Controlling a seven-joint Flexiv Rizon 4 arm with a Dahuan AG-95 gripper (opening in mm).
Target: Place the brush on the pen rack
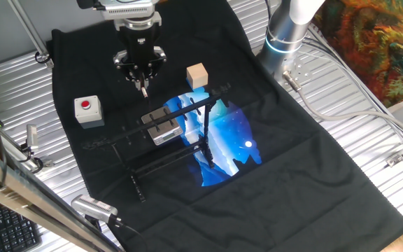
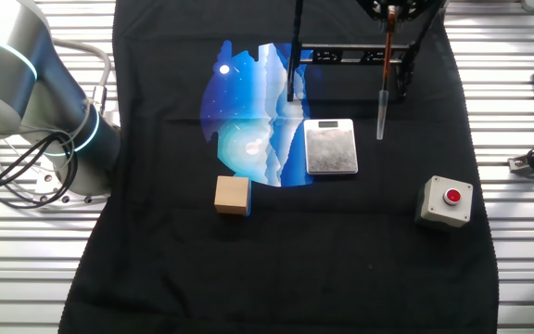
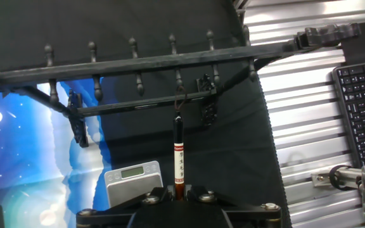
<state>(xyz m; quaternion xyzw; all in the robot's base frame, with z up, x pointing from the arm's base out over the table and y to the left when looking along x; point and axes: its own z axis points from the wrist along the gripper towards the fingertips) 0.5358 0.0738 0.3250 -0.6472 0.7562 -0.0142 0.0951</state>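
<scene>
In one fixed view, the gripper [image 1: 143,82] hangs over the black cloth [image 1: 292,175], closed on the brush [image 1: 144,89]. It sits between the red-button box [image 1: 88,110] and the wooden cube [image 1: 196,75], just behind the scale [image 1: 163,124].

In the other fixed view, the brush [image 2: 385,79] hangs upright, pale tip down. It crosses in front of the pen rack [image 2: 350,57], beside the scale [image 2: 330,147].

In the hand view, the fingers [image 3: 198,193] pinch the brush [image 3: 178,158]. Its cord loop reaches the black pen rack [image 3: 151,63] beneath a peg, perhaps touching it; I cannot tell if it is hooked.
</scene>
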